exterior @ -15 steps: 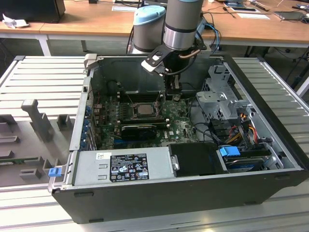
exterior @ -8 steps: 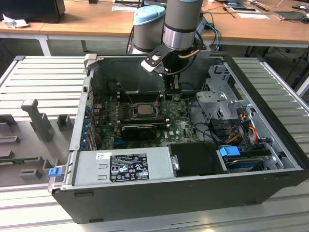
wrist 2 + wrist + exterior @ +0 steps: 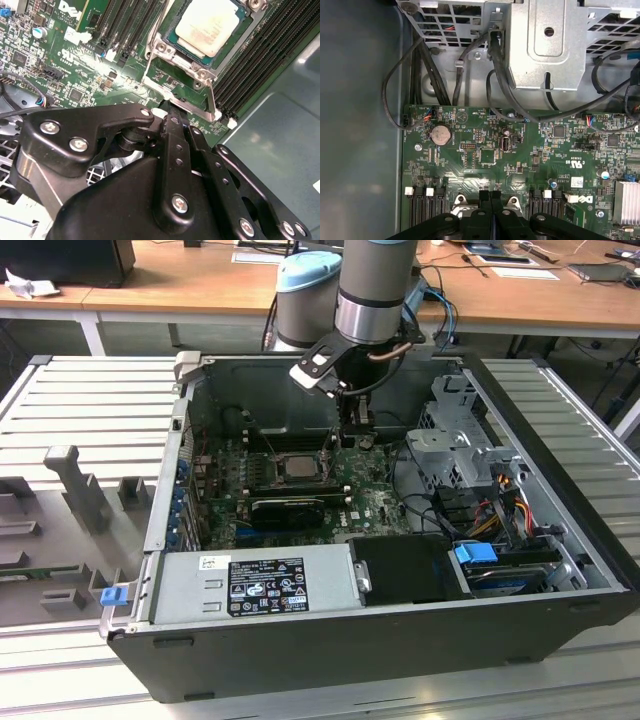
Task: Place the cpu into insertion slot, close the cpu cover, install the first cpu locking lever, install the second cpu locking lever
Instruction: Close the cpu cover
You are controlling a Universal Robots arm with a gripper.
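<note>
The cpu [image 3: 210, 22], a pale square chip, lies seated in the insertion slot [image 3: 171, 39] on the green board; the exterior view has it at the board's middle [image 3: 299, 464]. The cpu cover [image 3: 190, 106], a dull-metal frame with board showing through its cut-out, stands swung open off the socket toward my gripper. My gripper [image 3: 169, 112] is shut, fingers pressed together, with the tips at the cover's free edge. In the first wrist view the shut fingers [image 3: 490, 195] sit between two metal corners of that frame. In the exterior view the gripper [image 3: 355, 428] hangs just to the right of the socket.
Long black RAM slots [image 3: 260, 55] flank the socket on both sides. A black card [image 3: 290, 508] lies in front of it, a power supply [image 3: 255, 585] at the case front, a drive cage [image 3: 455, 440] with cables [image 3: 445, 75] to the exterior view's right.
</note>
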